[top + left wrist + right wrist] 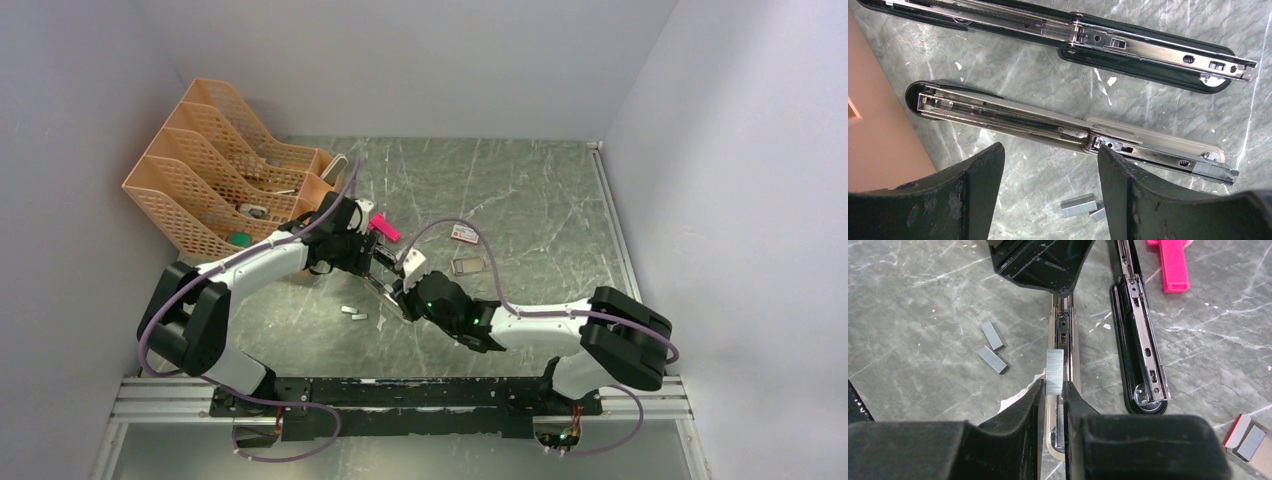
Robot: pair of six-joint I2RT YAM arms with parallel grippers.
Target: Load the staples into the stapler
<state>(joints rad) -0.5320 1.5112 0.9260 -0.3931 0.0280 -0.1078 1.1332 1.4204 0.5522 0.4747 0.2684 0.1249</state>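
Right wrist view: right gripper [1054, 388] nipped shut on staples [1054, 371] over the stapler [1063, 325]; lower right, box [1232, 432] held a spare strip [1251, 442]; left gripper [1049, 150] gaped wide, empty.

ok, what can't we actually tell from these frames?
- Right wrist: whether the staple strip touches the stapler rail. The strip hides its own underside.
- Right wrist: far end of the stapler, hidden behind the left gripper.
- Left wrist: left end of the second stapler, cut off by the top edge.
- Top external: print on the staple box, too small to read.
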